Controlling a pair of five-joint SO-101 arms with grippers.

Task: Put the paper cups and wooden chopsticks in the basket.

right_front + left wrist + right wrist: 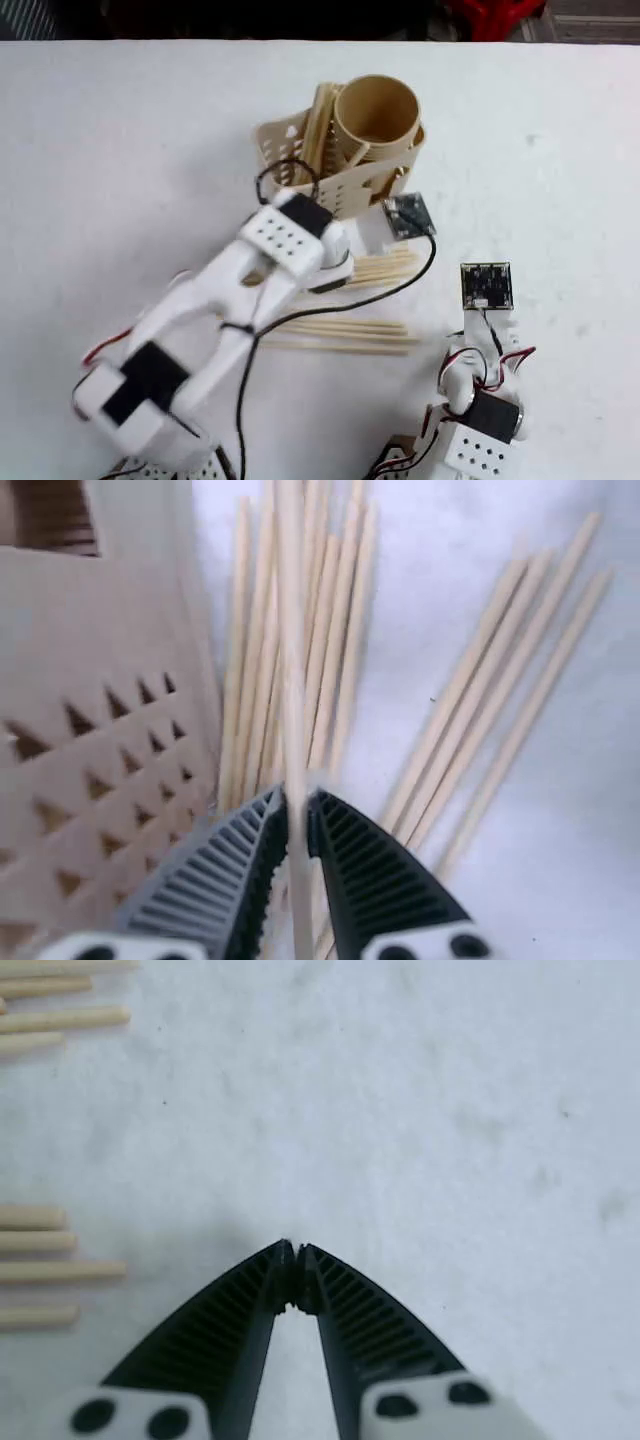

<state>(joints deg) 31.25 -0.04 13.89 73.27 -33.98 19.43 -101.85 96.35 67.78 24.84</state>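
Judging by how things lie, the task is partly done: the cup side looks finished, and a good share of the sticks is left to move. Nearest the arms' bases, the right gripper hangs low over a bare patch of the white table. Its black ribbed fingers are pressed together on nothing, with the blunt ends of loose sticks just off to one side. A little farther out, a loose row of pale wooden chopsticks lies flat on the table. Beyond it, a second fan of chopsticks lies just beside the basket's foot. Over that second fan the left gripper has its fingers clamped on one thin wooden chopstick, which runs straight out from between the tips above the others. Whether it is clear of the table I cannot tell. Farthest off stands the beige plastic basket with triangular cut-outs, upright. Inside it a tan paper cup stands mouth up, and I cannot tell whether more cups are nested within it. A bundle of upright chopsticks leans beside the cup against the basket's wall. The cup in view is already in the basket, so what is left appears to be the held stick and the two loose groups.
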